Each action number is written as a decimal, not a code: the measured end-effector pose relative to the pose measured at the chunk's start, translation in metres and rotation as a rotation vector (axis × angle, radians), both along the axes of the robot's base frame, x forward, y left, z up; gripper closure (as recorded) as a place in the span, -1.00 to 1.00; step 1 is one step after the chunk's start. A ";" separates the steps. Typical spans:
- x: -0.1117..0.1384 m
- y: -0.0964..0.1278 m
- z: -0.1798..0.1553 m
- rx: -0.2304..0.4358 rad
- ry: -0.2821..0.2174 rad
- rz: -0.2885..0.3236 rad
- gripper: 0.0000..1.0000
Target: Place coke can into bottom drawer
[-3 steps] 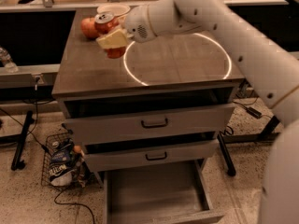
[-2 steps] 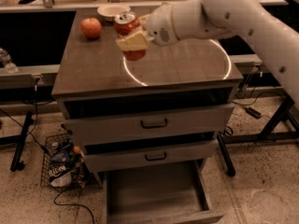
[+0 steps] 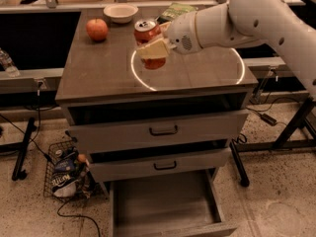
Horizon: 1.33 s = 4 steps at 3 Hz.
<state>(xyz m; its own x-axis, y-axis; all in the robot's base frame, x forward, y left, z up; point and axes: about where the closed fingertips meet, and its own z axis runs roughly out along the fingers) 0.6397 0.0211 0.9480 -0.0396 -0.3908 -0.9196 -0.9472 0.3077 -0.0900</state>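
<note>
Coke can (image 3: 146,31) clamped between fingers of gripper (image 3: 154,47), held above cabinet top (image 3: 98,68). Bottom drawer (image 3: 163,204) stands open. Step in hand: carrying. Next move likely: bring can forward past cabinet front, lower into drawer, release.

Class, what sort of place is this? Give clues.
Probably a robot test lab: drawer cabinet on speckled floor, loose cables, light ring on its top. The gripper holds the coke can above that top; bottom drawer open.
</note>
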 end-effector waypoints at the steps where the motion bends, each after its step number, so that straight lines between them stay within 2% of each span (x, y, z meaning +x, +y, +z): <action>1: -0.009 0.010 -0.006 0.023 0.022 0.050 1.00; 2: -0.042 0.007 -0.009 0.056 0.048 0.086 1.00; 3: -0.094 -0.013 -0.017 0.069 0.082 0.100 1.00; 4: -0.146 -0.036 -0.035 0.033 0.124 0.113 1.00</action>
<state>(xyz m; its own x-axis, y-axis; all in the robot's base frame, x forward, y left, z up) 0.4939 -0.0147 0.9134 -0.1106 -0.3692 -0.9227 -0.9792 0.1993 0.0376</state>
